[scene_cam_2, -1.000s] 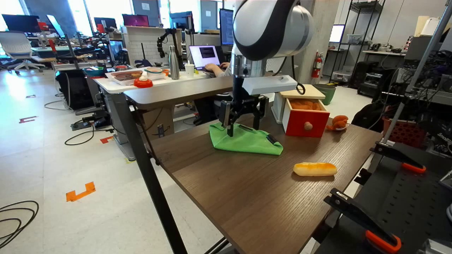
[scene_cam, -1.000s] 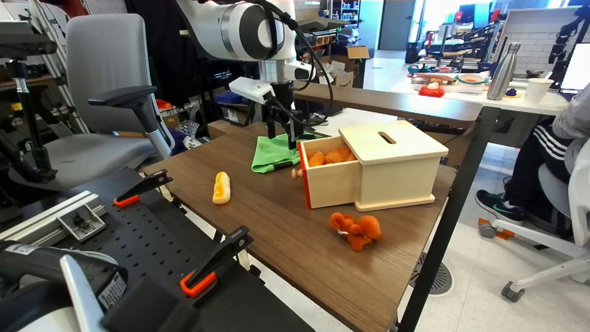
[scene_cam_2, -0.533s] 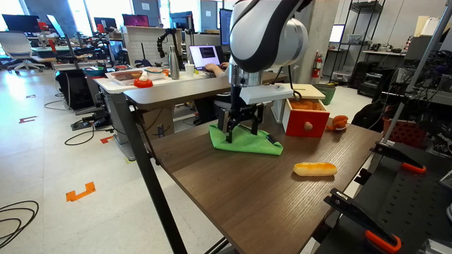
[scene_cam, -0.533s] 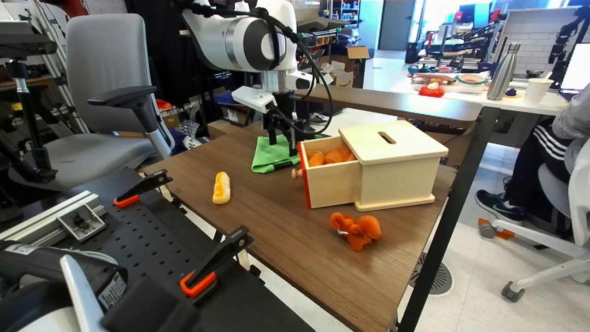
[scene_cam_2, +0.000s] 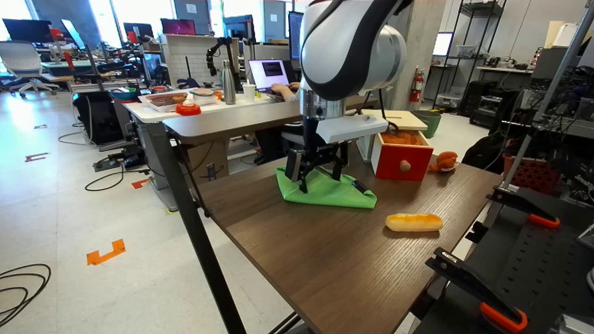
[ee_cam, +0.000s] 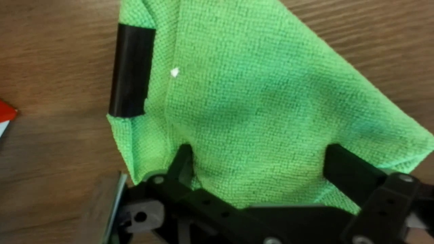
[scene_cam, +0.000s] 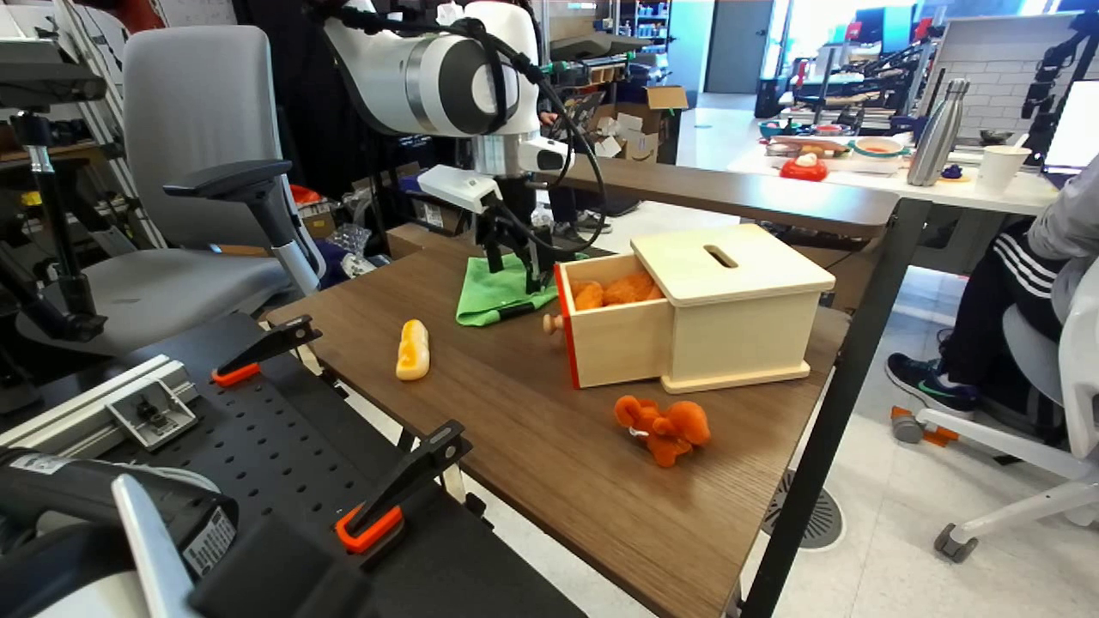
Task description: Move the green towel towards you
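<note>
- Towel of creased lime-green cloth (ee_cam: 251, 74): on the brown wood-grain tabletop (scene_cam_2: 325, 260), near the pale wooden box (scene_cam: 738, 335) with red-fronted drawer (scene_cam_2: 390, 160).
- Black end effector (ee_cam: 259, 152): 2 fingers (ee_cam: 352, 169) spread apart, tips touching the towel.

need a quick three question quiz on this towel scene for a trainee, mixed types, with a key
1. True or false: in the wrist view, the jaws stand apart with the green towel showing between them.

2. Multiple choice: the front of the open drawer is
a) blue
b) red
c) grey

3. Count: how many black clamps with orange pads show in each exterior view?

Key: 1. True. 2. b. 3. Two.
</note>
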Controlling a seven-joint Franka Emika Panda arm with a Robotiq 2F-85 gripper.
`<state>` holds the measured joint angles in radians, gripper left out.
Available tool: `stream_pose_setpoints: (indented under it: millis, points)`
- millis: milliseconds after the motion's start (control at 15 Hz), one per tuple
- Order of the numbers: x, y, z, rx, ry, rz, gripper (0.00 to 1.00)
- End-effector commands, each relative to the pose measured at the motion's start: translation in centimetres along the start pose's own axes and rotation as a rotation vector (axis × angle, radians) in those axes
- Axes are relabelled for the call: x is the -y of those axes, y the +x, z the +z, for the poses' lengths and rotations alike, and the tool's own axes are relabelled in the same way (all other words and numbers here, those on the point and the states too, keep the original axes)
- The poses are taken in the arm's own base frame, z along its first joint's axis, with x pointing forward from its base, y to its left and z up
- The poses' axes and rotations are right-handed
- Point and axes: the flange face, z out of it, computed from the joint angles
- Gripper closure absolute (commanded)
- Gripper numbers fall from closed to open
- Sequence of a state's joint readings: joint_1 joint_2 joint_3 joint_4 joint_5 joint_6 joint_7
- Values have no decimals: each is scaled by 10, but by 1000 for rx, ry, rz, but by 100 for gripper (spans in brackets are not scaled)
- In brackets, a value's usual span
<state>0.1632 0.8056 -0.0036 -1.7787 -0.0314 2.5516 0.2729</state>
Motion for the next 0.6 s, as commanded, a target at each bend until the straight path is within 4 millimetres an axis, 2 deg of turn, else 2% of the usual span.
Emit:
stream_pose_setpoints:
  millis: [0,533]
  points:
    - [7,-32,10,37,-33,-28,0]
    - [16,-86,20,110,-82,-116,0]
